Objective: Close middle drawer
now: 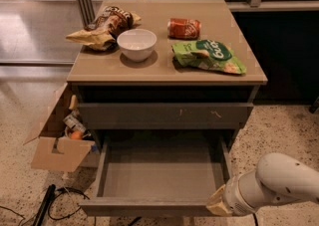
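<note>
The middle drawer (162,172) is pulled far out of the cabinet, and its smooth grey-brown tray is bare. Its plain front edge (144,206) runs along the bottom of the view. My gripper (217,204), at the end of the white arm (279,182), sits at the right end of that front edge, at or just in front of it. Whether it touches the drawer does not show. Above the open drawer is the similar drawer front with small pale scratch marks (164,115), nearly flush with the cabinet.
On the cabinet top (164,73) are a white bowl (136,44), a brown snack bag (104,26), a red can (184,28) and a green bag (209,56). An open cardboard box (52,145) stands left of the cabinet. Black cables (50,202) lie on the floor.
</note>
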